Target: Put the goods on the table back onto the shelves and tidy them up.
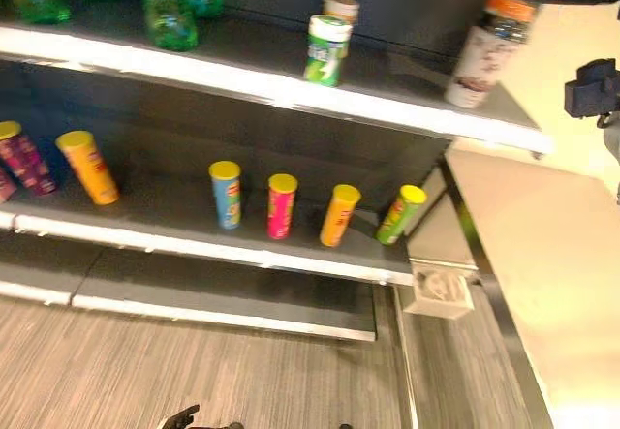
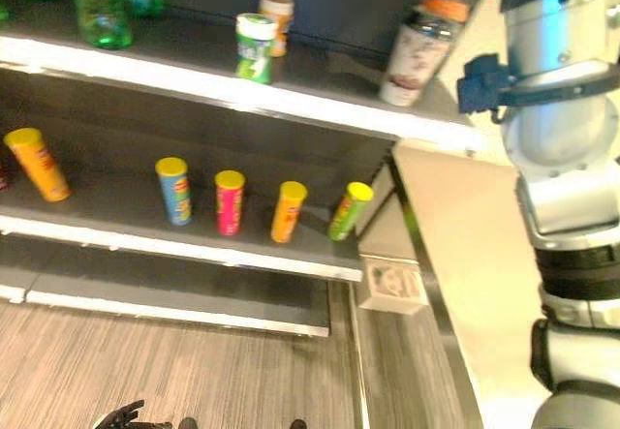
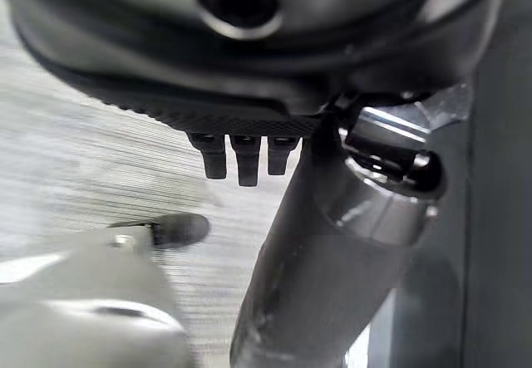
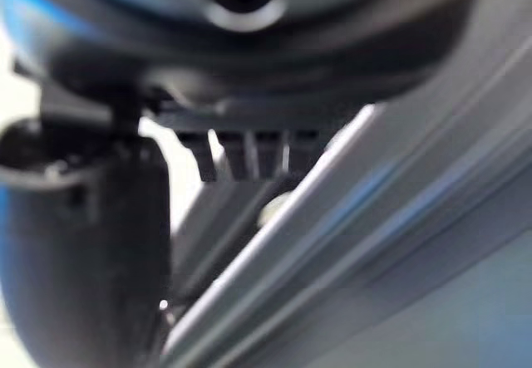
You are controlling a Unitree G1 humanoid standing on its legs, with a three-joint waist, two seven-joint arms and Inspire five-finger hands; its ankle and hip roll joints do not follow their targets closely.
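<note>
The shelves serve as the landmark. On the top board, green bottles stand at the left, a green-and-white can near the middle with a small jar just behind it, and an orange-capped bottle near the right end, upright, close to the front edge. One board down, tall crisp tubes stand in a loose row, the rightmost upright like the others. The pale table lies right of the shelves.

The orange-capped bottle looks likeliest to go wrong: a nudge from the raised right arm could tip it off the edge.

The left hand hangs low over the floor, fingers straight and relaxed, holding nothing. The right hand is beside a shelf rail, fingers extended, nothing visibly held
</note>
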